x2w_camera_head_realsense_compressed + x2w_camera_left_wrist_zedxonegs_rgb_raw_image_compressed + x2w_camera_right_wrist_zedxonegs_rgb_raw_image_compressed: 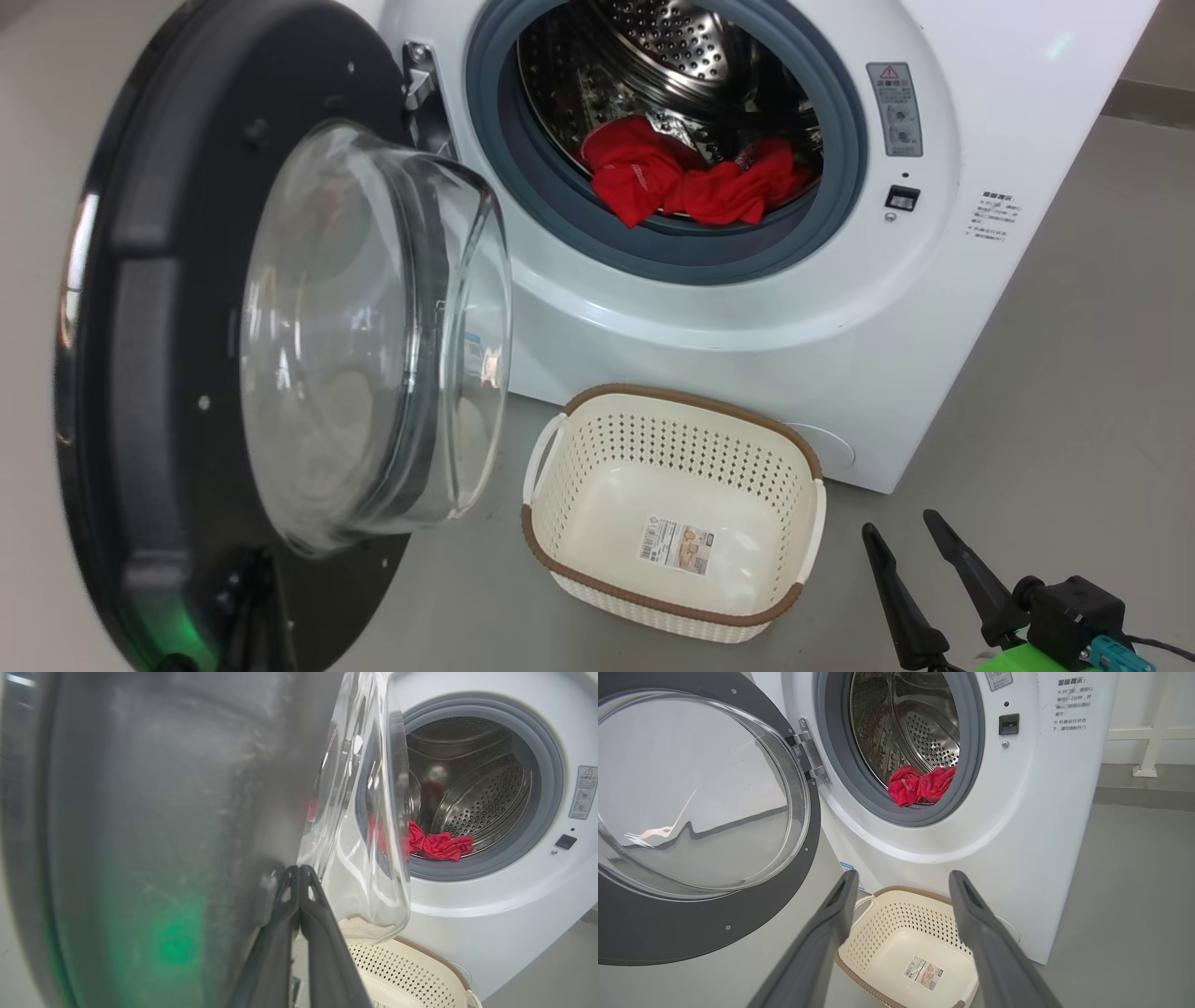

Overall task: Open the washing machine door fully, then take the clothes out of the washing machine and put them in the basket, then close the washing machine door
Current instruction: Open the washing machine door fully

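The washing machine [747,308] stands with its door [149,308] swung wide to the left, the glass bowl bulging toward me. Red clothes [691,182] lie bunched at the drum's front lip, and show too in the wrist views [439,844] [920,786]. The basket [691,399] sits empty on the floor below the opening. My left gripper [299,870] is shut, its tips close against the door's dark inner face [163,812] by the bowl's lower edge. My right gripper [901,525] [903,877] is open and empty, right of the basket [896,890].
Grey floor [1074,373] stretches free to the right of the machine. A white rail [1153,732] runs along the far wall. The open door takes up the space left of the basket.
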Motion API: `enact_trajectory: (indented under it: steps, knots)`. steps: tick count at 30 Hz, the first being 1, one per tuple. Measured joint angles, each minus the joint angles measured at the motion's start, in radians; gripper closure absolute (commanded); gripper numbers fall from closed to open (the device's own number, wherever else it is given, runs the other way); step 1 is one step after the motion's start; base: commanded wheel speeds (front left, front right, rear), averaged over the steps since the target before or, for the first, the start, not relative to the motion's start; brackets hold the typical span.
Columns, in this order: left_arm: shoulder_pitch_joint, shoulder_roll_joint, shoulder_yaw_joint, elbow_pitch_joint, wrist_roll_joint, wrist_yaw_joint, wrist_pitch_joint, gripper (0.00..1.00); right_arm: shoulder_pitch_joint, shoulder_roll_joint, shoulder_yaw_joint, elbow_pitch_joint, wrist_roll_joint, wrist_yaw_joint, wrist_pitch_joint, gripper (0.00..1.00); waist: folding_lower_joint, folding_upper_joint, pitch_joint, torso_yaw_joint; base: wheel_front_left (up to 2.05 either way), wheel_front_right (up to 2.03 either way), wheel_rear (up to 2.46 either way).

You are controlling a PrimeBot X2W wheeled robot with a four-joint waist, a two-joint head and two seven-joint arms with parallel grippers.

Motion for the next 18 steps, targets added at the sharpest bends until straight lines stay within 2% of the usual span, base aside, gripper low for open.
enact_trajectory:
  steps: [18]
  knots:
    - [-0.106, -0.016, 0.262, 0.054, 0.048, 0.001, 0.000, 1.00, -0.019, -0.020, 0.001, -0.008, 0.000, 0.000, 0.000, 0.00, 0.0000, 0.0000, 0.049, -0.029, 0.00, 0.00, 0.00]
